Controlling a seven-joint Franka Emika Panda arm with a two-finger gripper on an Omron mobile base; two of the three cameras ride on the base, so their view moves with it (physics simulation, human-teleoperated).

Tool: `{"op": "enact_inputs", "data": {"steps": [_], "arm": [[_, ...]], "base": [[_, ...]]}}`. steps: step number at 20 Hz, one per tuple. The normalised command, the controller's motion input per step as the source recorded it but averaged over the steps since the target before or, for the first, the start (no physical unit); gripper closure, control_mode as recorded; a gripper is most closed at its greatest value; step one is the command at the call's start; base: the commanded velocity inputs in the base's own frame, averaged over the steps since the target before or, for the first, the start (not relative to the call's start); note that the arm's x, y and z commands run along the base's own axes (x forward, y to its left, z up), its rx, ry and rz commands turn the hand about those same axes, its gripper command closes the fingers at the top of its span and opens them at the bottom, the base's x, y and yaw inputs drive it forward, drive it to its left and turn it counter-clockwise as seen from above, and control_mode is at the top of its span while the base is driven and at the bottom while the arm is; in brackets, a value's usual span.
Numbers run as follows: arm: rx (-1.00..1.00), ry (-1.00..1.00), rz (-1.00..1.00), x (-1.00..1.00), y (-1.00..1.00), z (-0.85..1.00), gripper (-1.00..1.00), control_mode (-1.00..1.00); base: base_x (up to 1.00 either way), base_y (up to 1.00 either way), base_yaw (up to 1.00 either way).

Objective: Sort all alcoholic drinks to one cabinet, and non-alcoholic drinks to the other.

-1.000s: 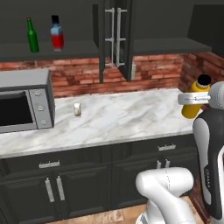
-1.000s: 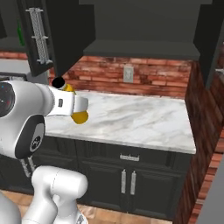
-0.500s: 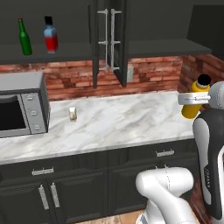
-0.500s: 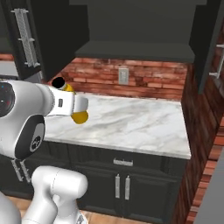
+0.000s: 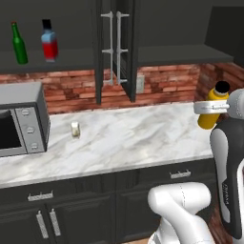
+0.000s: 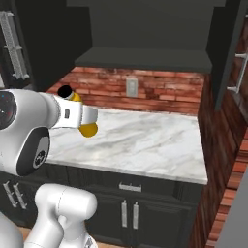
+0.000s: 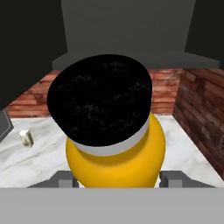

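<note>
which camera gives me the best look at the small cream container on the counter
The left base view: the small cream container stands whole and unblocked on the marble counter, right of the microwave. The hand view shows it tiny at the left edge, beside the yellow-orange bottle.

On the counter point(image 5: 133, 138), the microwave point(image 5: 21, 121) sits far left with the small container point(image 5: 75, 129) just right of it; two bottles point(image 5: 33, 42) stand on the shelf point(image 5: 47, 59) above the microwave.

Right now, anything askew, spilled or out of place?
Nothing spilled or damaged. The yellow-orange cylindrical bottle with a black cap is held tilted in the gripper, off the counter. The small pale cream container stands alone on the marble counter, unsorted.
</note>
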Motion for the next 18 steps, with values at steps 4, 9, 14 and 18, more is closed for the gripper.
{"op": "enact_inputs", "data": {"steps": [4, 9, 14, 18], "arm": [[0.0, 0.0, 0.0, 0.0, 0.0, 0.0, 1.0, 1.0], [0.0, 0.0, 0.0, 0.0, 0.0, 0.0, 1.0, 1.0], [0.0, 0.0, 0.0, 0.0, 0.0, 0.0, 1.0, 1.0], [0.0, 0.0, 0.0, 0.0, 0.0, 0.0, 1.0, 1.0]], "base": [[0.34, -0.28, 0.0], [0.32, -0.29, 0.0], [0.31, -0.28, 0.0], [0.35, -0.27, 0.0]]}}
